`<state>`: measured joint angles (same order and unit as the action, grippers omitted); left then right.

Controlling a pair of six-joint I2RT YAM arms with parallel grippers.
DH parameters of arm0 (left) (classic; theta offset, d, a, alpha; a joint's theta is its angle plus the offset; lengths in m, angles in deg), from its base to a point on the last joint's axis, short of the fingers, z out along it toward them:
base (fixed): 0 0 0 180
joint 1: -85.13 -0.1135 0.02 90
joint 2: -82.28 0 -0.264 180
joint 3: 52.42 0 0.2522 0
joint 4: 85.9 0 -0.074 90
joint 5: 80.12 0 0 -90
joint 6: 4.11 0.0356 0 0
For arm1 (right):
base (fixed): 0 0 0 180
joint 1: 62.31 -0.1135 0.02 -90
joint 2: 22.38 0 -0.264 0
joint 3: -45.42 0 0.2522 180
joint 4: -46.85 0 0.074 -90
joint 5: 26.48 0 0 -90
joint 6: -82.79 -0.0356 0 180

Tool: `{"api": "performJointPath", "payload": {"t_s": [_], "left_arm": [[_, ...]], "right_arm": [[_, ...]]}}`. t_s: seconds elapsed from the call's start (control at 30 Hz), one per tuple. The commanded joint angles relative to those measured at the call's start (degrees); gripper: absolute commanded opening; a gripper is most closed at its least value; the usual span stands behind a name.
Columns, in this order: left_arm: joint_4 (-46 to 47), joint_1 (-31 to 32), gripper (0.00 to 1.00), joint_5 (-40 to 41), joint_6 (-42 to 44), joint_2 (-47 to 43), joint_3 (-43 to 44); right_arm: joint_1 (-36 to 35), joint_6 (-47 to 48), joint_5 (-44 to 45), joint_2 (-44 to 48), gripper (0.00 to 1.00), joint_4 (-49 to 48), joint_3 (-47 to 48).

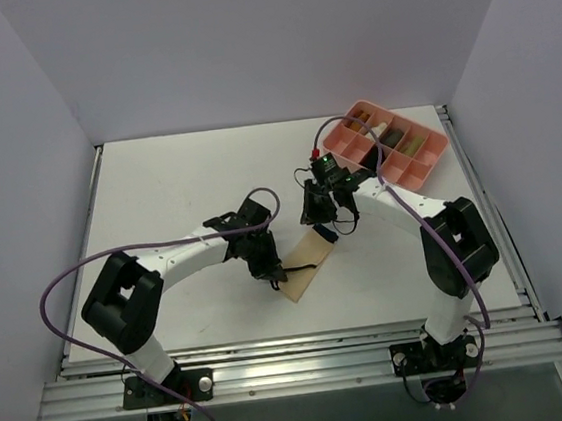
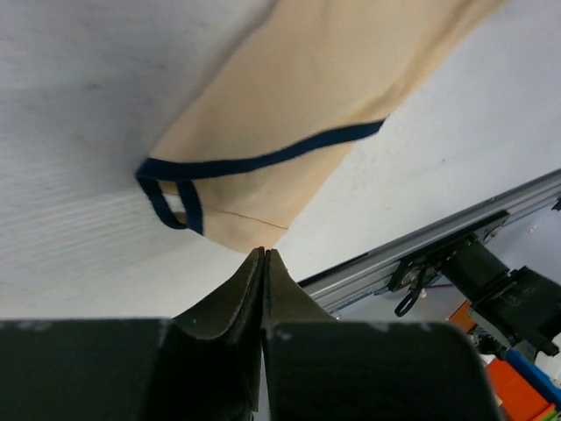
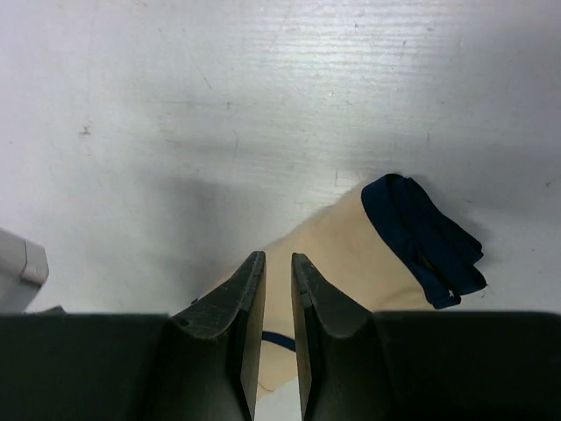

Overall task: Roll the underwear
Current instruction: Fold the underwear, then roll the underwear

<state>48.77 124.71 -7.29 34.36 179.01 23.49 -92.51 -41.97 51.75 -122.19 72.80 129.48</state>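
The underwear [image 1: 305, 268] is a narrow folded strip of tan cloth with dark trim, lying on the white table between the two arms. My left gripper [image 1: 276, 279] is at its near left end. In the left wrist view the jaws [image 2: 264, 252] are pressed together right at the edge of the cloth [image 2: 298, 96], which runs out from the tips. My right gripper [image 1: 325, 231] is at the strip's far end. In the right wrist view its jaws [image 3: 273, 257] stand a narrow gap apart just over the cloth [image 3: 351, 254], with bunched dark trim [image 3: 425, 237] to the right.
A pink divided tray [image 1: 439, 141] holding small rolled cloths stands at the back right, beyond the right arm. A metal rail [image 1: 296, 355] runs along the table's near edge and also shows in the left wrist view [image 2: 412, 246]. White walls enclose the table.
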Motion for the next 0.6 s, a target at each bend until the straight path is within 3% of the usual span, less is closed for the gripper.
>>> {"api": "performJointPath", "payload": {"t_s": [0.0, 0.33, 0.57], "left_arm": [[5.6, 2.6, 0.06, -0.7, -4.5, -1.0, -2.0], [0.9, 2.3, 0.02, 6.4, -8.4, -5.5, -4.8], [-0.3, -0.7, 0.02, 2.7, -8.9, -3.4, 1.5]], "right_arm": [[-1.2, 1.8, -0.4, -2.9, 0.15, 2.8, 1.2], [-6.0, 1.4, 1.3, -5.1, 0.14, -0.8, -6.0], [-5.8, 1.9, 3.4, -5.3, 0.14, 0.3, -6.7]]}}
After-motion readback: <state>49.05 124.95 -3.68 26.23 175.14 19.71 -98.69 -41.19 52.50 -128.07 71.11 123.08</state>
